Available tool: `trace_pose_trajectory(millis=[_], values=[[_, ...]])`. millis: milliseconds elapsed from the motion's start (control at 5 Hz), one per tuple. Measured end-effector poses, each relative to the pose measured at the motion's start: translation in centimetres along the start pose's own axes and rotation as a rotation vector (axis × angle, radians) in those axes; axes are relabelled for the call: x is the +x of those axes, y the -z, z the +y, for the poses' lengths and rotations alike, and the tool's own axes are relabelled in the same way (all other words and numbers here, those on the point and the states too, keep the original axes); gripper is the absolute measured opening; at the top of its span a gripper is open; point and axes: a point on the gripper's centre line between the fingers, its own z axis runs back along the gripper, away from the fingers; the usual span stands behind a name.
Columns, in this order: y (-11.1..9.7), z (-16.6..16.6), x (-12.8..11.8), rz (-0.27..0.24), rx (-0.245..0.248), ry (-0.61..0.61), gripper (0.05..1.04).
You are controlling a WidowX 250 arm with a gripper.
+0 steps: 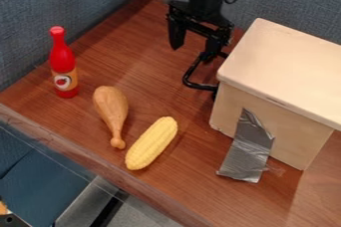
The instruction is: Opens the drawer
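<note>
Find the drawer box (230, 106) at the right of the table (180, 171), with a bent black handle (187, 77) jutting from its left side, near the gripper (194, 52). Cannot tell how far in the drawer sits. Right above the handle, gripper fingers spread wide, gripping nothing. Could miss or slip off the thin rod if lowered out of line, or knock the box's edge if brought down too close. Might drag the whole box with a skewed pull, should the crumpled silver duct tape (248, 151) peel from the table. Pale, smooth wood with rounded lid corners; reddish-brown grain beneath. Farther out, a ridged yellow corn cob (152, 143), a smooth tan drumstick (111, 111), a glossy red ketchup bottle (62, 61) standing upright, then woven blue-grey partitions (80, 7).
</note>
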Motion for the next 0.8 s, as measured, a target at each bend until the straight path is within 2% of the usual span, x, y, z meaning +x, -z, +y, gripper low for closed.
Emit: trace_pose_trajectory(millis=[200, 400, 800], values=[[0.7, -0.5, -0.3, 0.009, -0.001, 0.006, 1.000], [1.8, -0.3, -0.7, 0.028, 0.007, 0.006, 0.950], [2.4, -0.3, -0.7, 0.031, 0.008, 0.014, 0.351]])
